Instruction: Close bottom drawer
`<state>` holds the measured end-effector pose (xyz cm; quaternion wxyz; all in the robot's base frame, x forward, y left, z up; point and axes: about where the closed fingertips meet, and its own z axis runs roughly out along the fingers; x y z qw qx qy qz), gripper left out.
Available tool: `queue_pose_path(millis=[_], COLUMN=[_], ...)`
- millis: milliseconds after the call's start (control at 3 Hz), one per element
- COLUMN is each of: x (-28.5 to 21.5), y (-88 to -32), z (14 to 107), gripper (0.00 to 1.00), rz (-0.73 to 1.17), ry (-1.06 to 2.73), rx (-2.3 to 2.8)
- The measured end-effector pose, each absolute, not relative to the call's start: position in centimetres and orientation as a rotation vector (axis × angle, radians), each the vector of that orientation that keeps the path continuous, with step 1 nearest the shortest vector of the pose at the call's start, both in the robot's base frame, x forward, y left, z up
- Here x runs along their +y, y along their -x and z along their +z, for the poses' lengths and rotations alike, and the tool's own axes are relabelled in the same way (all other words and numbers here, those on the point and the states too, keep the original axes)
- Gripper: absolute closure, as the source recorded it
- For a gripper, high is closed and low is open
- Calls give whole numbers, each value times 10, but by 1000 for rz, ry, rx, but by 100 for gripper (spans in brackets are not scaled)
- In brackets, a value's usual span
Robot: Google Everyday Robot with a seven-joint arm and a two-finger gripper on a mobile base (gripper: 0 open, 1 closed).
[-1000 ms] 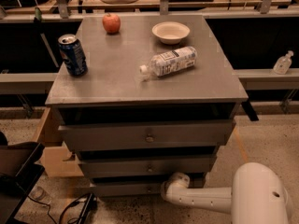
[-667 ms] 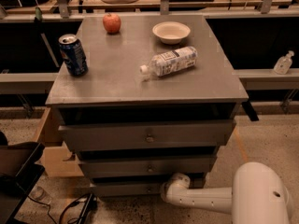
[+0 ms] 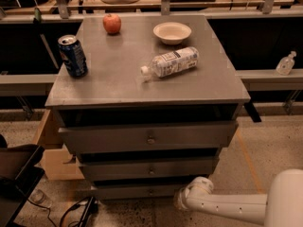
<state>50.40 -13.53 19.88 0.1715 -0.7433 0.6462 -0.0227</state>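
The bottom drawer point(image 3: 123, 192) is the lowest and narrowest of three grey drawers in the cabinet, with a small round knob point(image 3: 150, 191). Its front stands out a little less than the middle drawer point(image 3: 189, 167) above it. My white arm point(image 3: 227, 207) reaches in from the lower right, close to the floor. My gripper point(image 3: 180, 201) is at the right end of the bottom drawer's front, level with it. Whether it touches the front cannot be told.
The widest top drawer point(image 3: 118, 137) juts out furthest. On the cabinet top point(image 3: 118, 79) stand a soda can point(image 3: 72, 56), an apple point(image 3: 112, 23), a bowl point(image 3: 172, 32) and a lying water bottle point(image 3: 170, 62). A cardboard box point(image 3: 47, 145) and cables point(image 3: 75, 212) lie at the left.
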Motion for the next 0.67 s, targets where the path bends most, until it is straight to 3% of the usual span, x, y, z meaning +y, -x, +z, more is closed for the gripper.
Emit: queue_pose_path(millis=[667], x=[-220], y=[-485], z=[301], gripper=[100], rz=[-93], ry=[1815], rx=[1814])
